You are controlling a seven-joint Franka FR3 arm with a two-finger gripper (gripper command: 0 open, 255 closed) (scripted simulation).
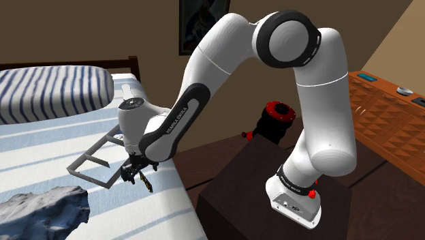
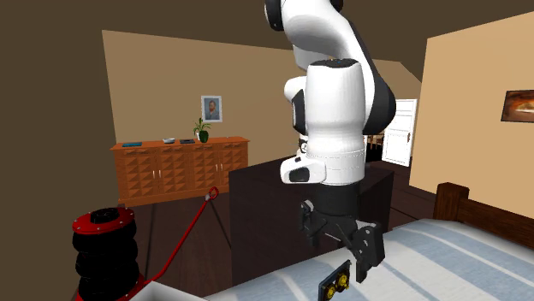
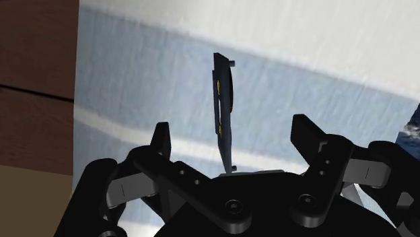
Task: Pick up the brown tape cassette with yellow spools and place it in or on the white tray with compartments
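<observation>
Low over the striped bed hangs the gripper, its jaws spread wide. The dark tape cassette with yellow spools sits between the fingers and touches neither, edge-on in the wrist view, near the bed's edge by the stand. The pale compartment tray lies on the bed just beside the gripper, on the shoulder view's left.

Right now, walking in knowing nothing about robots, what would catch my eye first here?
The big white arm arching from its dark stand down over the blue-striped bed. Its black gripper hangs open just above a small dark cassette with yellow spools near the bed's edge, a grey tray beside it. A red-and-black bellows-like object sits just beyond the stand.
</observation>
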